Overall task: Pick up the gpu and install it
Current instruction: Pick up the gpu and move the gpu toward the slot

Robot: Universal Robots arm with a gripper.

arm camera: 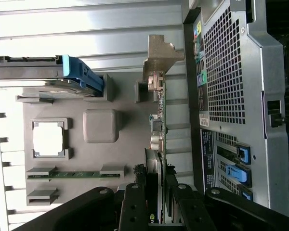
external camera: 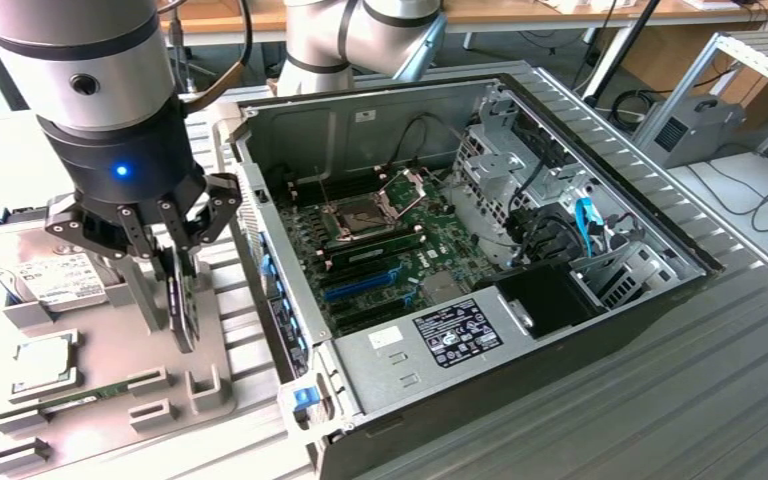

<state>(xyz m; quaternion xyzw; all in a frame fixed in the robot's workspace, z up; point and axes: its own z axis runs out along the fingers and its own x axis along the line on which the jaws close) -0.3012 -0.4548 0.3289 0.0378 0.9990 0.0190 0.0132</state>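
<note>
The gpu (external camera: 184, 315) stands on edge over the grey holder plate (external camera: 117, 345), its round black fan facing away from the open computer case. My gripper (external camera: 177, 280) comes down on it from above, one finger on each flat side, shut on the card. In the wrist view the gpu (arm camera: 160, 120) runs edge-on away from my gripper (arm camera: 156, 211), its green board thin and its silver end bracket (arm camera: 161, 50) at the far end. I cannot tell whether its lower edge still sits in the holder (arm camera: 120, 154).
The open computer case (external camera: 651, 290) lies at the exterior view's right, with its motherboard (external camera: 384, 250) and blue slots (external camera: 357, 285) exposed. On the holder plate rest a hard drive (external camera: 57, 275), a processor chip (external camera: 40, 365) and a RAM stick (external camera: 84, 397). The case's rear panel (arm camera: 231, 72) stands close beside the card.
</note>
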